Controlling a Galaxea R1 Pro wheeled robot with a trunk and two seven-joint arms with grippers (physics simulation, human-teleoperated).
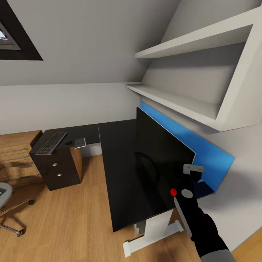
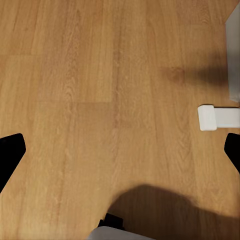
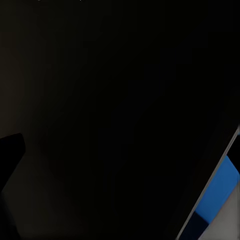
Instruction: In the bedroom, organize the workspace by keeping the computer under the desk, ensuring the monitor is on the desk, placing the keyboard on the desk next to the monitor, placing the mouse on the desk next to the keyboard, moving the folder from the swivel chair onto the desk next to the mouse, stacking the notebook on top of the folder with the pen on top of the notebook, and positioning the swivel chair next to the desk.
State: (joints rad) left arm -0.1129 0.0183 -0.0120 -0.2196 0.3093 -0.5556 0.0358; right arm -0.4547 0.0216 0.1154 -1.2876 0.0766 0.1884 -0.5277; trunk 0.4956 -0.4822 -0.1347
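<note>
The desk (image 1: 120, 160) takes up most of what I can see: an L-shaped black top with a blue back panel (image 1: 203, 149) along the wall under 2 white shelves (image 1: 182, 98), standing on white legs (image 1: 156, 229) over a wood floor (image 2: 100, 100). Its far wing ends at a dark drawer unit (image 1: 58, 169).

The monitor (image 1: 160, 145) stands upright on the near wing, in front of the blue panel, its thin black screen seen at a slant with the red dot (image 1: 173, 192) at the lower near corner.

At the left edge, a corner of the grey swivel chair (image 1: 5, 203) and its chrome base sit on the floor, well apart from the desk.

The right arm reaches up along the monitor's near edge, and the right gripper (image 1: 193, 173) is at that edge, beside the red dot. From here I cannot tell whether its fingers are clamped on the screen or merely alongside it.

The keyboard (image 1: 51, 142) lies on the far wing above the drawers, with the small grey notebook (image 1: 80, 142) just beside it.

The left gripper (image 2: 120, 150) hangs over bare floor near a white desk foot (image 2: 217, 117), its fingers (image 2: 11, 150) spread wide with nothing between them.
</note>
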